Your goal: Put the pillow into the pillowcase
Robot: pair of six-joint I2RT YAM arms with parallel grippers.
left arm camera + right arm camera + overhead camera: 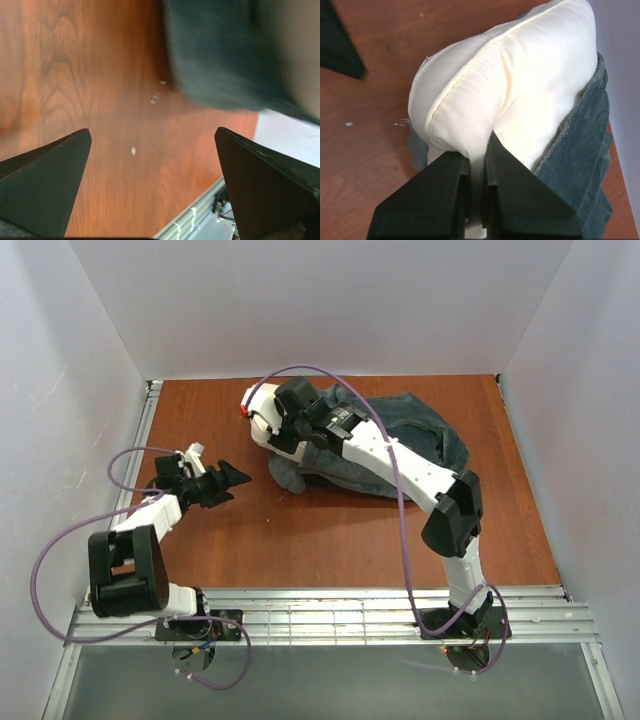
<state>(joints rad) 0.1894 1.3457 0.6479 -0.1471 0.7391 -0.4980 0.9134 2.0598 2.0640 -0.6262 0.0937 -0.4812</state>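
pillow point(520, 75): cream, plump, piped seam in view; it is set at the pillowcase point(585, 170) mouth end, w/ grey plush seen under it & up along one side. How far in it is can't be told; most of it is seen outside.
pillow handling: judged light, soft & squashy, w/ nothing fragile. A thin pinch of cover is likely to stretch or slip, so hold is best taken at the piped seam or a corner, where the cloth is doubled.
R gripper point(479, 145): jaws are closed down almost flat on a fold of pillow cover at its near edge, just beside the pillowcase lip. Pillow is held, pillowcase isn't.
pillowcase handling: judged limp & heavy-ish plush, w/ a grippy pile. Drag on the pillow is to be expected, & the mouth is likely to fall shut unless the top lip alone is lifted.
L gripper point(225, 480): jaws are spread wide & nothing is held. It hangs off the pillowcase's left end, near but apart; blurred dark plush is seen ahead of it in wrist view.
table point(330, 530): red-brown wood, on which the pillowcase is spread. A few small pale specks are seen on it near the pillowcase edge.
step judged: pillow gripped, pillowcase mouth not yet held open.
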